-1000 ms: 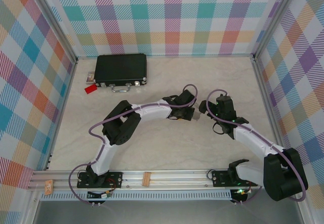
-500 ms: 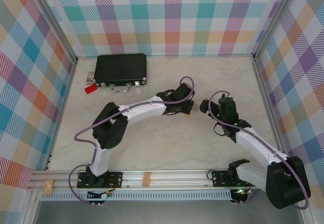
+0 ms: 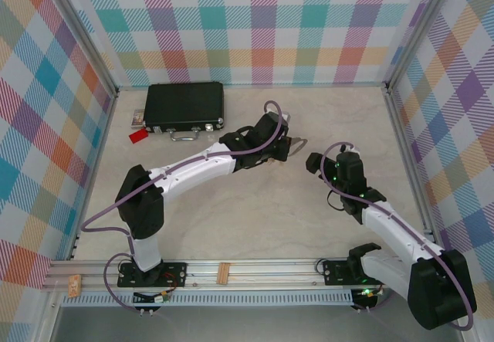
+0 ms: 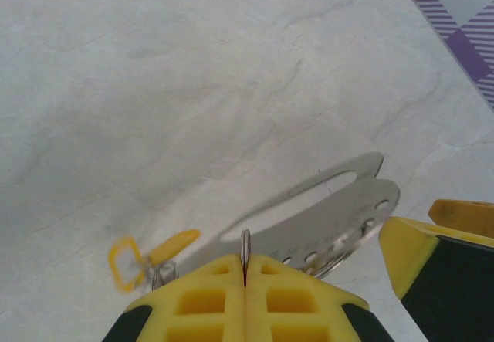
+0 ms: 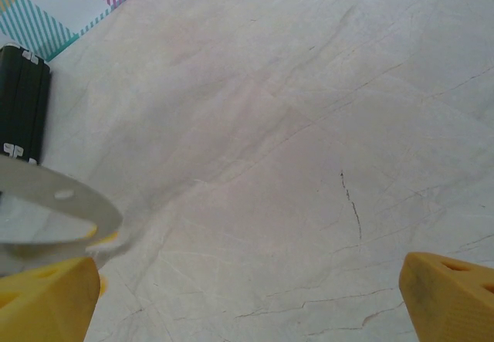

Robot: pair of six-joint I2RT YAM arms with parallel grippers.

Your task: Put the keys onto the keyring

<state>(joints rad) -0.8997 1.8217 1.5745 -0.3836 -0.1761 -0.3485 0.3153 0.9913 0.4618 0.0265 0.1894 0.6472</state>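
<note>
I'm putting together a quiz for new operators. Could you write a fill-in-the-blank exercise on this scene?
1. The left gripper is ___ on the keyring.
2. The jaws of the right gripper stand ___.
3. The black case lies near the table's far ___ corner.
4. The small tag beside the case is ___.

Missing words: shut; open; left; red.
</note>
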